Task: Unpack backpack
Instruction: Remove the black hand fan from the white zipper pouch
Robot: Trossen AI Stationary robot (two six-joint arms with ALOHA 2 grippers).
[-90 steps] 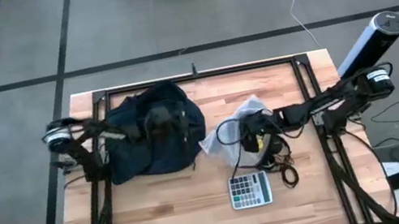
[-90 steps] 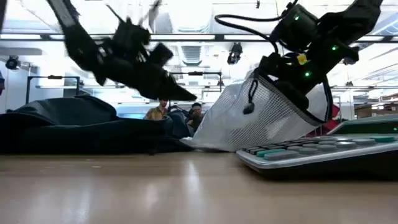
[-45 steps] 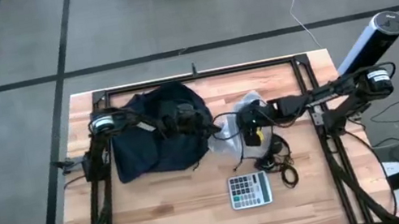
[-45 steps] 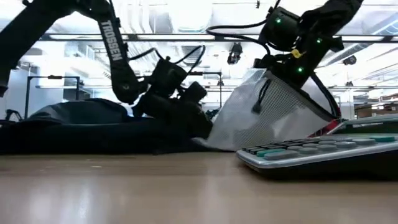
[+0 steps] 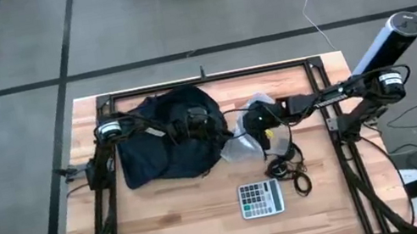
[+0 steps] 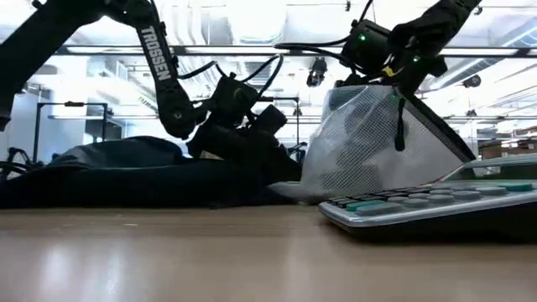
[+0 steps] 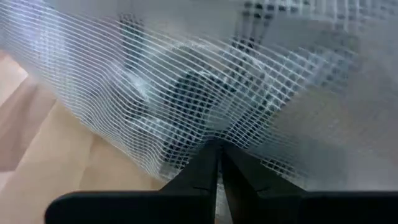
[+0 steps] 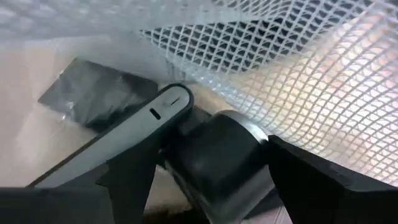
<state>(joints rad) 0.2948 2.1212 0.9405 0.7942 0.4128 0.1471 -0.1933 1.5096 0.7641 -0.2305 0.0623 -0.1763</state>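
Note:
The dark navy backpack lies slumped on the table's left half, flat on its side. Right of it, a white mesh pouch with dark things inside stands up like a tent, its lower edge on the table. My left gripper reaches over the backpack and is shut at the pouch's lower left side. My right gripper reaches in at the pouch's top, its fingers apart around a black thing. My left gripper has its shut fingertips on the pouch's mesh wall, low on the side facing the backpack. The mesh puckers toward the tips, as in a pinch. It comes slanting down from the table's left. My right gripper reaches into the pouch through its top, from above and from the table's right; the pouch stands tent-like, lower edge on the table. Between its fingers sit a black round part and a grey band beside mesh.
A grey calculator lies near the front, right of centre. Black cables and headphones lie between it and the pouch. A black frame rims the table. Bare wood lies at the front left.
My left gripper has gone from above the backpack toward the table's right and down to the pouch's lower left side. My right gripper has moved a little toward the far edge and left. The pouch's top has come up from a lean and now stands more upright.

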